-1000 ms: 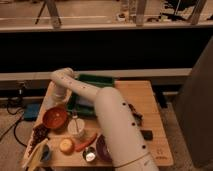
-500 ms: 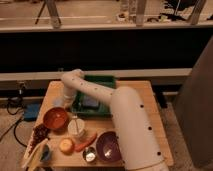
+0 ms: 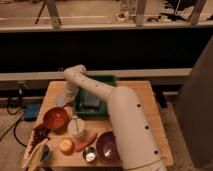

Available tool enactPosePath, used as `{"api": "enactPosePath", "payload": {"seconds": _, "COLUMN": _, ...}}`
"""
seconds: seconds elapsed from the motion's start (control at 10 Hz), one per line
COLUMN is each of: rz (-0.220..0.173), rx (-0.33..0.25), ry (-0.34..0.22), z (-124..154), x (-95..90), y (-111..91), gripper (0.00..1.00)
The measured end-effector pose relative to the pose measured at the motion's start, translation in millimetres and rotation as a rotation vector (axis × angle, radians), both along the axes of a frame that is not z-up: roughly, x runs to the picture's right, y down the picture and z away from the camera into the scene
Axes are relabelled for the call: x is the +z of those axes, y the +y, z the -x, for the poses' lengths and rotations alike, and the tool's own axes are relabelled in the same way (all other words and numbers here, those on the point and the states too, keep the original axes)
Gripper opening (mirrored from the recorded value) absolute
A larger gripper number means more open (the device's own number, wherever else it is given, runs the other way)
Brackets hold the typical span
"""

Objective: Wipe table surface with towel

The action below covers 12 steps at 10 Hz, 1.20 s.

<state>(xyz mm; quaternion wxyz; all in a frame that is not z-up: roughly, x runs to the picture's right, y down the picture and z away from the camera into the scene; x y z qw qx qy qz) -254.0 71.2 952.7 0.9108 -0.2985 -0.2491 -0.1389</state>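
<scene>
The wooden table [image 3: 145,100] stands in the middle of the camera view. My white arm reaches from the front right across it, bends at the back left and points down. My gripper [image 3: 65,98] is low over the table's back left part, just left of a green tray [image 3: 107,80]. A small pale grey patch [image 3: 60,101], possibly the towel, lies right at the gripper. I cannot tell whether the gripper holds it. A dark blue-grey thing [image 3: 93,102] lies in the tray.
A brown bowl [image 3: 55,118], a white cup [image 3: 76,128], an orange [image 3: 65,145], a red carrot-like piece [image 3: 86,142], a purple bowl [image 3: 107,145], a small tin [image 3: 90,155] and a banana [image 3: 35,156] crowd the table's front left. A dark wall runs behind.
My arm's bend and the gripper have shifted a little to the right, toward the green tray. The tray has also shifted a little to the right; the other things on the table have not moved.
</scene>
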Motion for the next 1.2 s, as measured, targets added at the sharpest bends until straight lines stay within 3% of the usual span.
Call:
{"api": "enactPosePath", "payload": {"seconds": 0.3, "rz": -0.003, "rx": 0.015, "ry": 0.019, "z": 7, "x": 17.5, "y": -19, "gripper": 0.02}}
{"api": "enactPosePath", "payload": {"seconds": 0.8, "rz": -0.018, "rx": 0.049, "ry": -0.008, "z": 40, "x": 21.4, "y": -46, "gripper": 0.02}}
{"api": "enactPosePath", "payload": {"seconds": 1.2, "rz": -0.008, "rx": 0.008, "ry": -0.055, "z": 70, "x": 21.2, "y": -36, "gripper": 0.02}}
